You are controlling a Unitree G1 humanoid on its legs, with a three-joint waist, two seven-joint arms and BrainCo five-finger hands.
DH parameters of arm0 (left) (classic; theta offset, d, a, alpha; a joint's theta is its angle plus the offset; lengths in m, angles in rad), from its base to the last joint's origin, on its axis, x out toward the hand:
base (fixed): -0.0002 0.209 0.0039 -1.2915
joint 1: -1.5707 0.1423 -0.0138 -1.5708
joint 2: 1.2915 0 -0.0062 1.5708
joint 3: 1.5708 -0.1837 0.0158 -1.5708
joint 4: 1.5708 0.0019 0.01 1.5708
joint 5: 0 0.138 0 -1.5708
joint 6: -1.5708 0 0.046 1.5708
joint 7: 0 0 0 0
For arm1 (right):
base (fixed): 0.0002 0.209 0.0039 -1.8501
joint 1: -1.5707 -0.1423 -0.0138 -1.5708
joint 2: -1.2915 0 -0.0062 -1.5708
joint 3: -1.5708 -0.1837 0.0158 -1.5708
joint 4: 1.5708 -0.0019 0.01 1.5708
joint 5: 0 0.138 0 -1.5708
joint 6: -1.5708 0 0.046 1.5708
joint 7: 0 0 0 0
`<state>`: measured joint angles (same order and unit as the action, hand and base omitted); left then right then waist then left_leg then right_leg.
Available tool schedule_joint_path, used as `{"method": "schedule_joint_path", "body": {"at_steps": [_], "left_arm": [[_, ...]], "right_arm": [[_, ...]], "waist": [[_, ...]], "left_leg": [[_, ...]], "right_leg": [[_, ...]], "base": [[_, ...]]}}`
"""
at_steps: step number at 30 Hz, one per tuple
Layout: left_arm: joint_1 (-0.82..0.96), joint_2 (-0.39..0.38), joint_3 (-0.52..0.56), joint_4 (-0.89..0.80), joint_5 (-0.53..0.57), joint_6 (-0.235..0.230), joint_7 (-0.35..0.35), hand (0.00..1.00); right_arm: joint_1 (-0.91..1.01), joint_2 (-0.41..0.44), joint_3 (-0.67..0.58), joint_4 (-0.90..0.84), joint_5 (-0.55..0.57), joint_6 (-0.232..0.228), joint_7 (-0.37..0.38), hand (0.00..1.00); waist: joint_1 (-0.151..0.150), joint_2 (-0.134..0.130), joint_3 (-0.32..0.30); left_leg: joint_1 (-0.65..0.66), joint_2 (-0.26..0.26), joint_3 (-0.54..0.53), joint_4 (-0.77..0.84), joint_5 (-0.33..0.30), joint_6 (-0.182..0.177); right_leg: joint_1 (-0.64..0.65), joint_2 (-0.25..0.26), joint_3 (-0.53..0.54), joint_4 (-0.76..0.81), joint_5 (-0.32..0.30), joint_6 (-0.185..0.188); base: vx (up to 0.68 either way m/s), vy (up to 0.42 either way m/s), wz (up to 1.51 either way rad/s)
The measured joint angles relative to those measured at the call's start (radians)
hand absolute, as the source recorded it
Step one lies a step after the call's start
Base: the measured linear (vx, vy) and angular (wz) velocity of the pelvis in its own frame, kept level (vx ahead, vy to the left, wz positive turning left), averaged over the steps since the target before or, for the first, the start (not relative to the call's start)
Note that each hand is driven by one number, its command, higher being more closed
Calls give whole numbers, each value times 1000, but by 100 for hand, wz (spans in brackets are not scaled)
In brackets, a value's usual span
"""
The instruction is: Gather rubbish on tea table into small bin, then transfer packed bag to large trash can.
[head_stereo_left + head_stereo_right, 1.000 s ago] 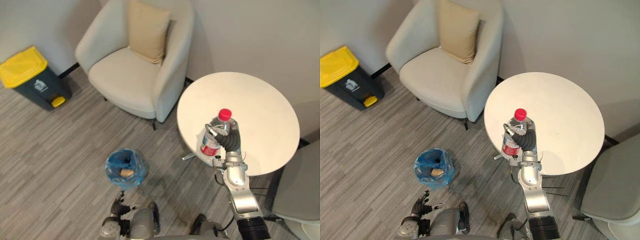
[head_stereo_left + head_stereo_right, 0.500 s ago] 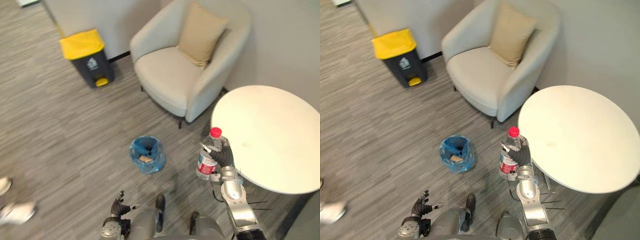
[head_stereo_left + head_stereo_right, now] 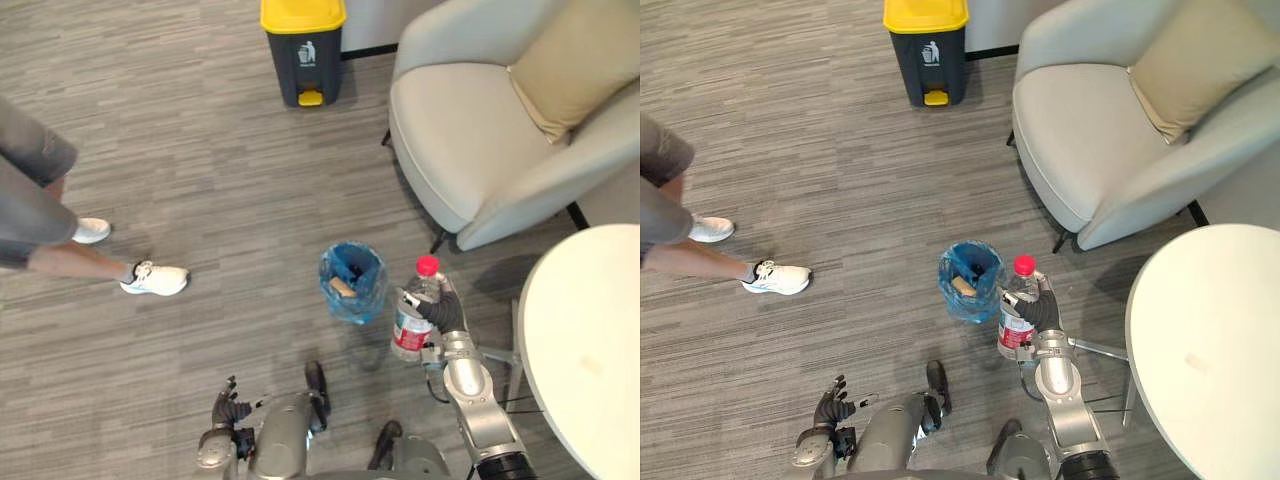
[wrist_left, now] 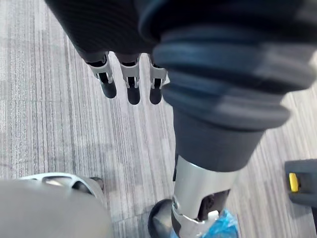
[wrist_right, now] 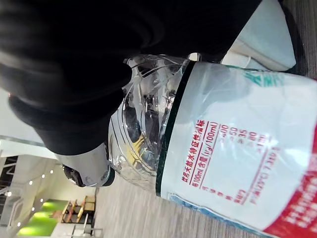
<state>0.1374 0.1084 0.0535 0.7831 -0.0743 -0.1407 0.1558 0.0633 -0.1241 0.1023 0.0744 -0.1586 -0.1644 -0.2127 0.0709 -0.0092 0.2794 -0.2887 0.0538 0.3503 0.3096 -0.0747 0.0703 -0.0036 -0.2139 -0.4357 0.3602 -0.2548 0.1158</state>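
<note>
1. The eye views give the wide shot. The right hand [image 3: 441, 312] is clamped round a clear water bottle [image 3: 410, 328] at lower middle of frame. It's over the floor, just right of the small bin [image 3: 352, 290] with its blue bag. The right wrist view adds the close-up: crinkled plastic and the white-and-red label.
2. The left hand [image 3: 227, 409] sits at bottom left. Its own wrist view shows the fingers [image 4: 132, 88] straight and relaxed.
3. A second ago the bottle was over the table [image 3: 590, 350]; now it's clear of the edge, beside the bin. The camera swung too: the yellow-lidded trash can [image 3: 303, 50] is now top middle, and a person's legs [image 3: 75, 263] are at the left.
4. The bottle's upright, long axis vertical, red cap [image 3: 427, 265] up.
</note>
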Motion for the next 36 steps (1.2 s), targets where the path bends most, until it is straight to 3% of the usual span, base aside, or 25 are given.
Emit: {"method": "schedule_joint_path", "body": {"at_steps": [1, 2, 3, 5, 8, 10, 12, 13, 16, 20, 28, 31, 34, 36], "left_arm": [[0, 7, -1, 5, 1, 2, -1, 0], [2, 24, -4, 17, 4, 7, -1, 0], [10, 41, -11, 29, 6, 10, -1, 0], [16, 57, -20, 34, 8, 21, -1, 0], [18, 57, -21, 31, 7, 20, 0, 0], [19, 58, -23, 32, 8, 20, 0, 0], [17, 60, -24, 31, 7, 17, 0, 0], [13, 58, -25, 31, 7, 13, 2, 0], [-8, 47, -25, 20, 4, 4, 6, 0], [-31, 32, -25, 5, -21, -11, 22, 0], [-270, 11, -33, 31, -95, -39, 68, 0], [-342, -14, 27, -36, -131, -47, 92, 0], [-382, -47, 71, -112, -160, -66, 111, 0], [-387, -52, 76, -132, -173, -66, 116, 0]], "right_arm": [[1, -1, 4, 0, 0, 0, 0, 100], [-1, -2, 11, 0, -1, 0, 0, 100], [7, 1, 23, 0, -1, -1, 0, 100], [15, 5, 33, 4, -1, -1, 0, 100], [-4, 3, 34, 44, -1, -1, 1, 100], [-9, 3, 35, 58, -1, -2, 1, 100], [-12, -3, 38, 61, -2, -1, 1, 100], [-36, -12, 47, 75, -4, -1, 1, 100], [-140, -51, 75, 113, -15, 0, -1, 100], [-292, -88, 75, 228, -48, 2, -20, 100], [-633, -123, 72, 414, -77, 46, -133, 100], [-735, -127, 73, 405, -79, 58, -177, 100], [-779, -144, 74, 376, -80, 65, -202, 100], [-802, -145, 80, 376, -80, 79, -204, 100]], "waist": [[-2, -3, 3], [-7, -11, 6], [-7, -31, 12], [-10, -49, 18], [-11, -47, 22], [-16, -40, 25], [-20, -38, 28], [-24, -24, 40], [-3, 4, 75], [-2, 46, 124], [4, 76, 184], [10, 83, 221], [46, 82, 235], [54, 81, 236]], "left_leg": [[2, 0, -9, 20, -21, -2], [13, 0, -27, 62, -64, -7], [25, -2, -40, 95, -96, -7], [24, -3, -67, 118, -121, 0], [24, -3, -122, 119, -129, -10], [14, -4, -157, 139, -135, -36], [-29, -7, -201, 216, -164, -47], [-55, 2, -228, 262, -181, -62], [-116, 25, -240, 265, -170, -89], [-189, 37, -243, 267, -158, -106], [-577, 48, -256, 444, -143, -108], [-741, 53, -260, 554, -162, -83], [-888, 65, -268, 640, -173, -89], [-943, 68, -270, 668, -172, -89]], "right_leg": [[-5, -13, 1, 49, -7, 7], [-43, -48, 14, 204, -9, 8], [-118, -73, 81, 372, -6, -15], [-183, -65, 139, 430, -55, -44], [-261, -56, 137, 296, -68, -53], [-280, -29, 179, 162, -34, -27], [-299, -17, 210, 105, 68, -28], [-302, -12, 210, 124, 104, -6], [-369, 7, 194, 148, 98, -26], [-454, 10, 186, 187, 96, -45], [-824, -9, 198, 347, 92, -66], [-987, -30, 209, 477, 53, -74], [-1131, -41, 215, 573, 32, -83], [-1185, -48, 214, 608, 28, -90]], "base": [[93, 18, 19], [98, 10, 18], [105, 5, 20], [122, -34, 34], [105, -43, 50], [111, -89, 73], [130, -176, 72], [118, -189, 49], [86, -175, 10], [3, -108, 1], [-116, -1, 5], [-192, 3, 14], [-155, -38, 8], [-122, -49, 10]]}}
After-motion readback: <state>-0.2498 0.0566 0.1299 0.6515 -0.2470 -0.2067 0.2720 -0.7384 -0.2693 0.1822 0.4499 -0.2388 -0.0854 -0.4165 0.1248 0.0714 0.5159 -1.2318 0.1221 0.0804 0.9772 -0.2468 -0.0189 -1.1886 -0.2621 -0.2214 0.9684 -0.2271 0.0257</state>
